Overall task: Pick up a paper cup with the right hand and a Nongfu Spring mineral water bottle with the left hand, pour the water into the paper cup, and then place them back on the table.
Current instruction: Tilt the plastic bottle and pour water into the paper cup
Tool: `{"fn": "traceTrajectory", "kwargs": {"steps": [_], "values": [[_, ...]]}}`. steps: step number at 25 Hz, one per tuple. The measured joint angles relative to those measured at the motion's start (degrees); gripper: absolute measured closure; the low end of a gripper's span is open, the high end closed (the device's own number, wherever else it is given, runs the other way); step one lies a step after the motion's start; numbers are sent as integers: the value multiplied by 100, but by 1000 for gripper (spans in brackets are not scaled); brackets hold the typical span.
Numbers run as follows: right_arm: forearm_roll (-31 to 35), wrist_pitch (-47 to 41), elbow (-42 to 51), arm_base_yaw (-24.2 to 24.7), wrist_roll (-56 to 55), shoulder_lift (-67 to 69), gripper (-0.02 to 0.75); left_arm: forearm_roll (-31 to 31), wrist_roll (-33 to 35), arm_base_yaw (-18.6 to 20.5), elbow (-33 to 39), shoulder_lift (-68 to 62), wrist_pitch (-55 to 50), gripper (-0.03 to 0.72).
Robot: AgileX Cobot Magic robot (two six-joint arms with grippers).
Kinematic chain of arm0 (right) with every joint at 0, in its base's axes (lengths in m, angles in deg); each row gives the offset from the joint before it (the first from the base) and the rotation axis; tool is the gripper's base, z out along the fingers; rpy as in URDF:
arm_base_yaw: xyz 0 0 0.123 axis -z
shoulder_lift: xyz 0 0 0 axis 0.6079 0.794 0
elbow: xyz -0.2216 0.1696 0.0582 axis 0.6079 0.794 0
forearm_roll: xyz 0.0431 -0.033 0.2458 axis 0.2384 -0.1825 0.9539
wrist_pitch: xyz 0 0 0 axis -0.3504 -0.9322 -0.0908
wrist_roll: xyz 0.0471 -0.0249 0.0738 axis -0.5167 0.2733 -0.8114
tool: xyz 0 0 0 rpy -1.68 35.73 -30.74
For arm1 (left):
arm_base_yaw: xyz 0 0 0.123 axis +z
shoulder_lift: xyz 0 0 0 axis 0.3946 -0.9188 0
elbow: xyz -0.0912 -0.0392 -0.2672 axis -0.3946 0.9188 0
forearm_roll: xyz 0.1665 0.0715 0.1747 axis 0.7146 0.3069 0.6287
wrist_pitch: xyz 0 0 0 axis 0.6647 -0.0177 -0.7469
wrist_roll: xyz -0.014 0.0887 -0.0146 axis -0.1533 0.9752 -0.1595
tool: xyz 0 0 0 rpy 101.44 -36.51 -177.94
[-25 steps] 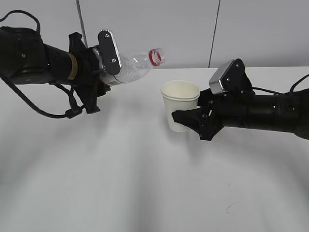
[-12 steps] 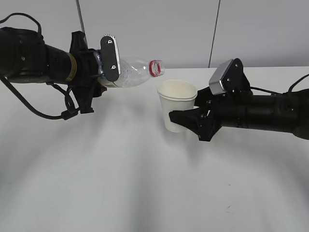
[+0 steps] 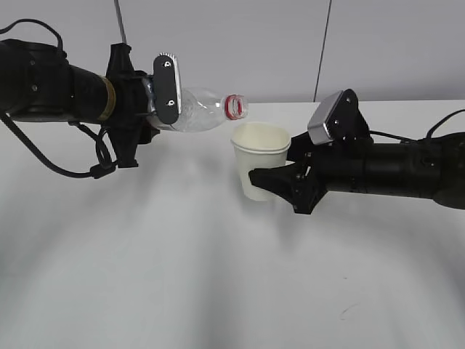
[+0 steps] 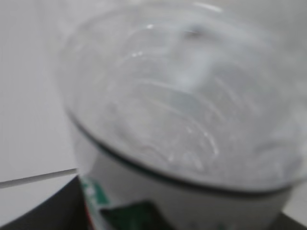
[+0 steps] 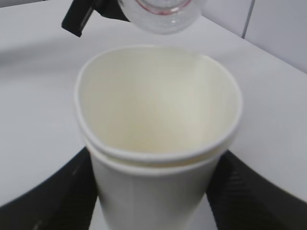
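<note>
My right gripper (image 3: 267, 177) is shut on the paper cup (image 3: 259, 159) and holds it upright just above the table (image 3: 182, 276). The cup fills the right wrist view (image 5: 158, 143), squeezed between the black fingers (image 5: 53, 191), and looks dry inside. My left gripper (image 3: 161, 91) is shut on the Nongfu Spring mineral water bottle (image 3: 196, 110), which lies about level, its red-ringed open mouth (image 3: 236, 106) just above and left of the cup's rim. The mouth shows at the top of the right wrist view (image 5: 163, 12). The left wrist view shows the blurred bottle body (image 4: 182, 110) close up.
The white table runs to a grey panelled wall (image 3: 392, 51) behind. A small dark speck (image 3: 349, 309) lies on the table at front right. A black cable (image 3: 51, 160) hangs under the left arm.
The bottle has tipped from neck-up to about level. The right gripper has carried the cup left, closer under the bottle's mouth.
</note>
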Motion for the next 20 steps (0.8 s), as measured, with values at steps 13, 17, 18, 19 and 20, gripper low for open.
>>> {"fn": "traceTrajectory", "kwargs": {"steps": [13,17,18,19,20], "values": [[-25,-21,-178,-166,32,391,248,432,0,0,0,0,-253,300],[-14,-21,-232,-166,32,407,248,640,5,0,0,0,-289,300],[-14,-21,-242,-166,32,407,248,685,5,0,0,0,-295,300],[-14,-21,-242,-166,32,407,248,739,5,0,0,0,-307,300],[-14,-21,-242,-166,32,407,248,796,5,0,0,0,-315,300]]}}
